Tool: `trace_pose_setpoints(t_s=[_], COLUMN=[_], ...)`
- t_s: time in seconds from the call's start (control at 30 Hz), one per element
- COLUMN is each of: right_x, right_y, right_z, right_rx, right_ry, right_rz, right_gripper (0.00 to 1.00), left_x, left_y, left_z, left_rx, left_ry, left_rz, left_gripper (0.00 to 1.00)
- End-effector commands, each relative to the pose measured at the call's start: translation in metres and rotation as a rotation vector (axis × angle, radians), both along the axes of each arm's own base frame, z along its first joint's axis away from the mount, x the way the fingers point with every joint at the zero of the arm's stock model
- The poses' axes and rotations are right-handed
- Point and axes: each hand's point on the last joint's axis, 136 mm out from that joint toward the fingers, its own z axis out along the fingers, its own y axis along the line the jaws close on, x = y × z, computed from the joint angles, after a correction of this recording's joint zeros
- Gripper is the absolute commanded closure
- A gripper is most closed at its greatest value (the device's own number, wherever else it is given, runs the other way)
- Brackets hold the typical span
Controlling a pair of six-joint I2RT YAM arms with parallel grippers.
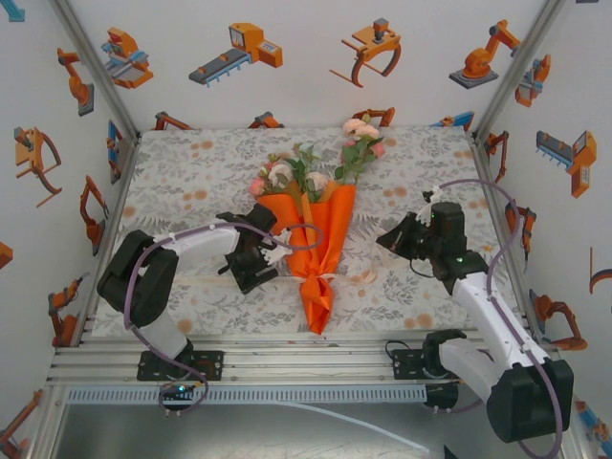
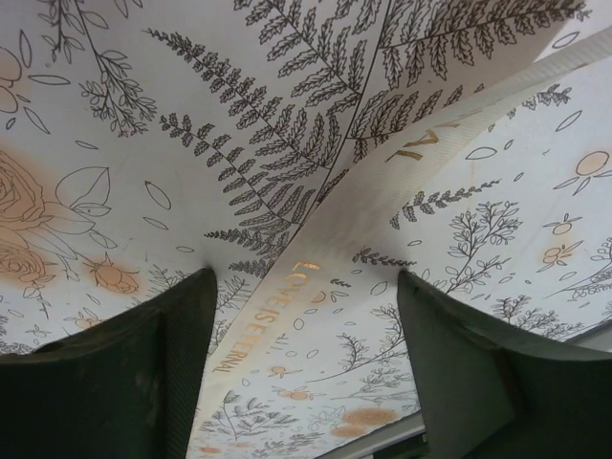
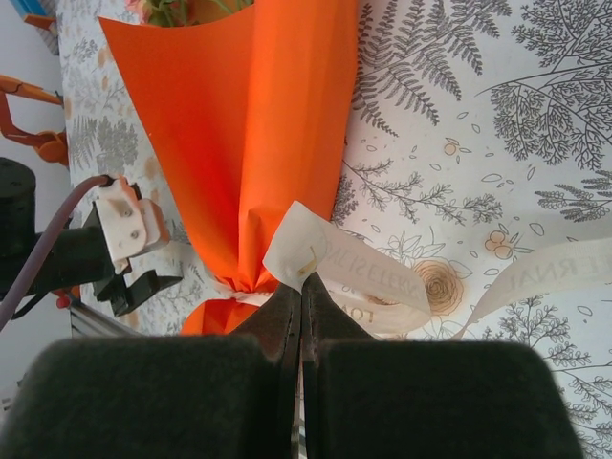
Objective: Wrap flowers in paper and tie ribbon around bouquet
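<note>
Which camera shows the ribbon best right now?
Right wrist: the ribbon loops clearly at the paper's pinched neck, lettering visible. Left wrist shows one printed length across the tablecloth, inside the open left gripper; top external shows faint pale strips.

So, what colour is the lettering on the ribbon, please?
Gold, on the cream ribbon; left wrist view.

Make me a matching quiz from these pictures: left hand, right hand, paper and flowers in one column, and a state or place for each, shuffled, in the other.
Things:
1. left hand
2. right hand
3. paper
4. flowers

States or places:
A. orange, rolled into a cone
B. shut on the ribbon
C. sticking out of the cone's far, wide end
D. open, above a stretch of ribbon lying on the tablecloth

Pairs: 1-D, 2-B, 3-A, 4-C
</note>
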Motion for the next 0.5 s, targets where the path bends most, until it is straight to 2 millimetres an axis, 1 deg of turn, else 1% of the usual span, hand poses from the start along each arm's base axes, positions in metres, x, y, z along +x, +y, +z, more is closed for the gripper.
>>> trace_pose_setpoints(t_s=[0.0, 0.07, 0.13, 0.2, 0.27, 0.3, 0.37, 0.4, 0.47], right_x=[-0.006, -0.007, -0.009, -0.011, -0.013, -0.014, -0.015, -0.015, -0.016], right_y=[0.003, 0.001, -0.001, -0.001, -0.002, -0.003, -0.005, -0.005, -0.003], right_z=[0.015, 0.018, 0.021, 0.021, 0.021, 0.022, 0.022, 0.023, 0.025], right_rx=[-0.01, -0.017, -0.021, -0.025, -0.034, -0.04, -0.046, -0.048, -0.036], right_ry=[-0.046, -0.054, -0.065, -0.066, -0.069, -0.071, -0.074, -0.076, -0.077], right_rz=[0.032, 0.023, 0.02, 0.019, 0.019, 0.018, 0.013, 0.013, 0.024], right_gripper=[1.0, 1.0, 1.0, 1.0, 1.0, 1.0, 1.0, 1.0, 1.0], left_x=[-0.002, -0.003, -0.002, 0.001, 0.005, 0.01, 0.019, 0.025, 0.033], left_y=[0.007, 0.009, 0.009, 0.008, 0.003, -0.001, -0.013, -0.023, -0.042], left_z=[-0.023, -0.032, -0.038, -0.037, -0.028, -0.02, 0.005, 0.024, 0.07], left_rx=[0.057, 0.074, 0.077, 0.069, 0.033, 0.003, -0.091, -0.164, -0.337], left_ry=[0.017, 0.016, 0.013, 0.001, -0.025, -0.051, -0.115, -0.154, -0.238], left_rz=[-0.033, -0.038, -0.034, -0.027, -0.02, -0.008, 0.029, 0.055, 0.107], left_gripper=[0.5, 0.62, 0.76, 0.87, 1.0, 1.0, 1.0, 1.0, 1.0])
